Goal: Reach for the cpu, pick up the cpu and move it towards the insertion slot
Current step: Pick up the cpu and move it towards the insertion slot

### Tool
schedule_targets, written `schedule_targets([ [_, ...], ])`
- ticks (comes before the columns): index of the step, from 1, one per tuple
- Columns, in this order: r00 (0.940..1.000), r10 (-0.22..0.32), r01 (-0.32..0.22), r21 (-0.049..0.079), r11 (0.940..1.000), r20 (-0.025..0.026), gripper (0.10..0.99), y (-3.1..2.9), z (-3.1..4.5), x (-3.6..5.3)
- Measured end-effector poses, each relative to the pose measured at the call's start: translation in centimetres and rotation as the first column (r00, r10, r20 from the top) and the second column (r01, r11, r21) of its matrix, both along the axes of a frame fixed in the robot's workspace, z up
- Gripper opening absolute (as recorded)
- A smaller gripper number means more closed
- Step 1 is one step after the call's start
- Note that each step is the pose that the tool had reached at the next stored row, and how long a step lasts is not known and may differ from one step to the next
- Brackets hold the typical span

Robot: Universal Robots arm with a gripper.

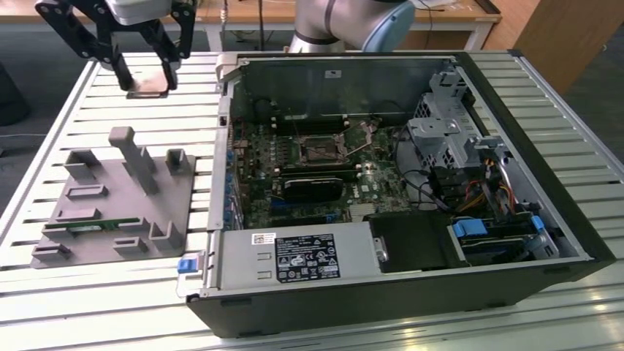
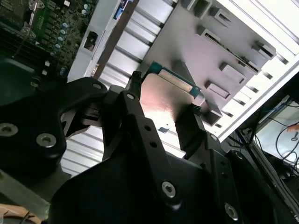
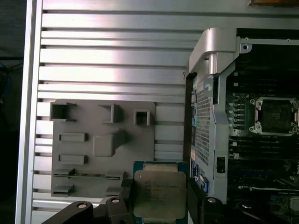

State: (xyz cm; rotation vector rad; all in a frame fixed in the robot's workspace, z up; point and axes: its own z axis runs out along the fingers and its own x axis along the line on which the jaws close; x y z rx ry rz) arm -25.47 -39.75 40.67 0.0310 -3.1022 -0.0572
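Note:
The cpu (image 1: 148, 91) is a small flat square chip hanging above the slatted table at the exterior view's far left, clear of the surface. My gripper (image 1: 148, 82) is shut on it, one black finger on each side. In the first wrist view the cpu (image 3: 160, 196) shows its silvery top and green rim between the fingers (image 3: 125, 192). The second wrist view shows the same face of the cpu (image 2: 164, 98). The insertion slot (image 1: 319, 150) is a square metal-framed socket on the green board inside the open computer case, off to the exterior view's right of the gripper; the first wrist view also shows the insertion slot (image 3: 274, 115).
A grey plastic fixture plate (image 1: 107, 197) with raised blocks and recesses lies on the table below the gripper, a thin green memory stick (image 1: 93, 227) resting in it. The case wall (image 1: 222, 146) stands between the gripper and the board. A black heatsink block (image 1: 310, 187) sits near the slot.

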Motion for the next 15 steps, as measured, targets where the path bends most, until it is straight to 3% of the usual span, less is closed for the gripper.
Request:
schedule_targets([
  [7,1.0000,0.000,0.000,0.000,1.0000,-0.0019,0.541,0.12,0.00,1.96],
  [15,1.0000,0.000,0.000,0.000,1.0000,-0.0020,0.541,0.79,0.00,3.77],
])
